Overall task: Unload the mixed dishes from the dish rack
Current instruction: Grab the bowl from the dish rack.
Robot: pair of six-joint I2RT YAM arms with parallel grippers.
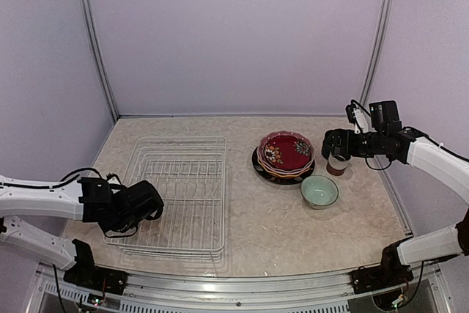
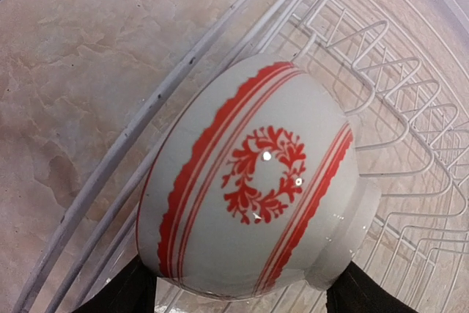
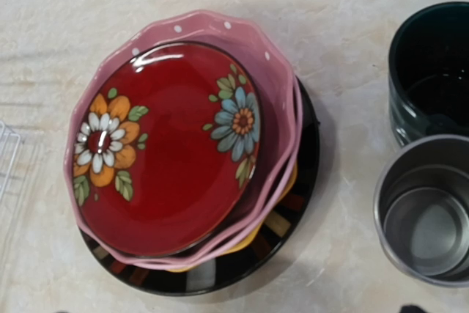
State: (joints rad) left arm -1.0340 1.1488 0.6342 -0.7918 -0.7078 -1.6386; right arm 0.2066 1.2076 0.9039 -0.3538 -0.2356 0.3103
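The left end effector (image 1: 145,204) is clamped on the red-patterned white bowl (image 2: 249,181), at the left rim of the dish rack (image 1: 224,203); this looks like the last piece, since no other dish shows among the wires. Already out on the desk (image 1: 264,232): the dark red floral bowl (image 3: 168,144) stacked on the pink plate (image 3: 275,71) and black plate (image 3: 293,240), the pale-green bowl (image 1: 319,190) and brown-white cup (image 1: 337,164). The right end effector (image 1: 341,144) hangs over that cup; its jaws are open
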